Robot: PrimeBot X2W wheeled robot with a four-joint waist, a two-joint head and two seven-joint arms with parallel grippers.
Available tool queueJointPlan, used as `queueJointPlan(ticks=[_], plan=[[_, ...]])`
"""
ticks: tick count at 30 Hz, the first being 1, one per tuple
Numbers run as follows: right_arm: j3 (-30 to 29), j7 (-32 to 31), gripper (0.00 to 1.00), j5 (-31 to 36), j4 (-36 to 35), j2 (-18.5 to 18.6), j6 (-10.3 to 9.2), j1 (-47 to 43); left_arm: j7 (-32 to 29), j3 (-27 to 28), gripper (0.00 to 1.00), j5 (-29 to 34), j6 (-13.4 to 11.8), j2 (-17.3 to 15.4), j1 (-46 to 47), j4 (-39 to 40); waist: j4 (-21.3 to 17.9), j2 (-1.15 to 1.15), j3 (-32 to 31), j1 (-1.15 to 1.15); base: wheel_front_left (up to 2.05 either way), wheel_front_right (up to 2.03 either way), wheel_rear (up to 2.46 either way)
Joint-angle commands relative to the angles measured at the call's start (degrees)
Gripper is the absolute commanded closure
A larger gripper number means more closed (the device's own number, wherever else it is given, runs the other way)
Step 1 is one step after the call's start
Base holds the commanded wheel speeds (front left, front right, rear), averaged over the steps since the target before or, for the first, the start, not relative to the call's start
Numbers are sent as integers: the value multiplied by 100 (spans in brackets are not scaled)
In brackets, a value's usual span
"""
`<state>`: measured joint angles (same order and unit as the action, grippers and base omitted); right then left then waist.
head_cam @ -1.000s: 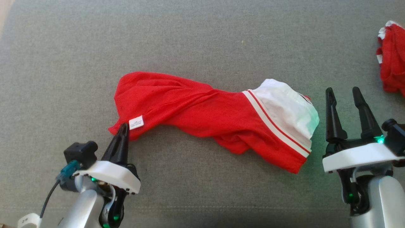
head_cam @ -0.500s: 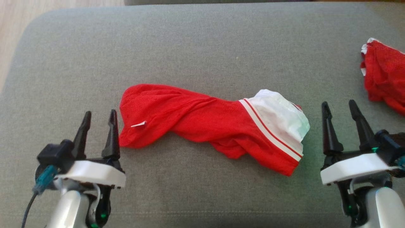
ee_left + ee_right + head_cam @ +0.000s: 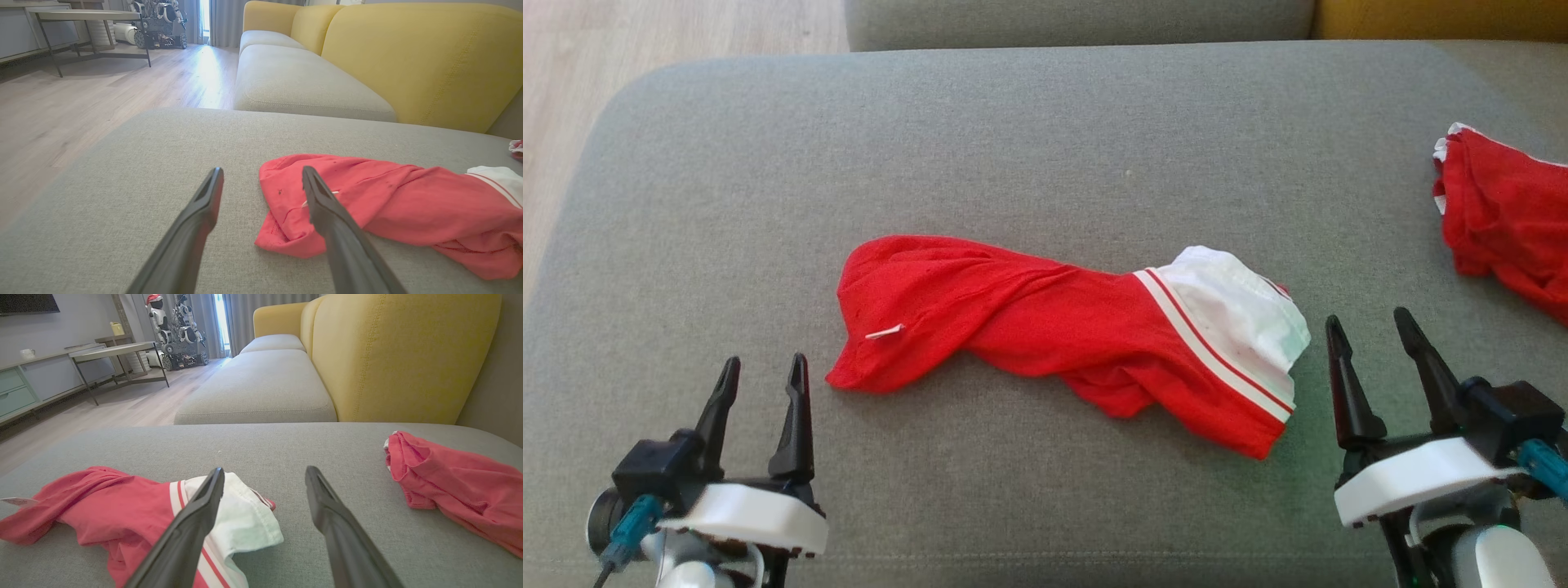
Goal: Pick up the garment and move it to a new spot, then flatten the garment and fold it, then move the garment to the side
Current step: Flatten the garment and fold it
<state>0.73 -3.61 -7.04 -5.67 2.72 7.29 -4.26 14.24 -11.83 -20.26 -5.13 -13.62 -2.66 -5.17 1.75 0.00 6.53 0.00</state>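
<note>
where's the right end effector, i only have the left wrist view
observer: the right end effector is open and holds nothing, just right of the white end of the garment.
operator: anything else over on that side
observer: a second red cloth lies bunched at the far right, apart from the garment.
operator: is my left end effector touching the garment
observer: no. In the head view the left end effector is open, with a gap to the garment's red corner.

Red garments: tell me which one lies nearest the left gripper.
The long garment in the middle, with the white end; the bunched garment sits far right.
</note>
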Motion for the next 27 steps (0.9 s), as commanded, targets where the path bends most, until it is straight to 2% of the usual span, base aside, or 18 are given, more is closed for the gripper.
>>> queueJointPlan(ticks=[1, 13, 19, 27], plan=[[137, -18, 0, 17, -240, 16, 20, 107, 32, 263, 0, 19, -55, -122, 179, 221, 3, 0, -1, 0, 0, 0, 0], [140, -47, 0, -47, -278, 16, 20, 119, -93, 179, 0, -51, -20, -160, 249, 224, 31, 0, 48, 0, 0, 0, 0], [136, -41, 0, -74, -285, 16, 20, 195, -621, -32, 0, -327, 366, -173, 739, -168, 72, 0, 199, 0, 0, 0, 0], [203, -28, 0, -97, -225, 16, 20, 343, -1245, -281, 0, -697, 949, -212, 1597, -1406, 28, 0, 381, 0, 0, 0, 0]])
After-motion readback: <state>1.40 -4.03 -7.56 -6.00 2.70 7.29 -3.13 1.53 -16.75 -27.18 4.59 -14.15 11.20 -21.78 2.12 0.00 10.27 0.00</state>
